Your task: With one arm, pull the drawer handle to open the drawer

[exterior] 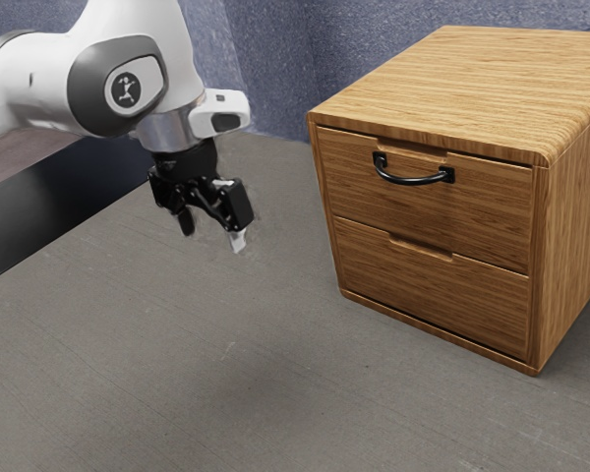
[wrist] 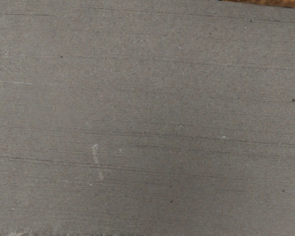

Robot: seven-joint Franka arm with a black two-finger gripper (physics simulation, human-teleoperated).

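One drawer handle (exterior: 413, 181), untouched; gripper (exterior: 211, 228) spread wide, empty, well apart. Approach step. Next: level with handle, close around it.

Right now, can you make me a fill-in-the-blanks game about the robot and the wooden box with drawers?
1. On the wooden cabinet, the black handle is fixed to the ____ drawer.
2. That drawer is ____.
3. The hand hangs above the grey table, open and holding ____.
4. In the exterior view, the hand is on the cabinet's ____ side.

Missing words: upper; shut; nothing; left.
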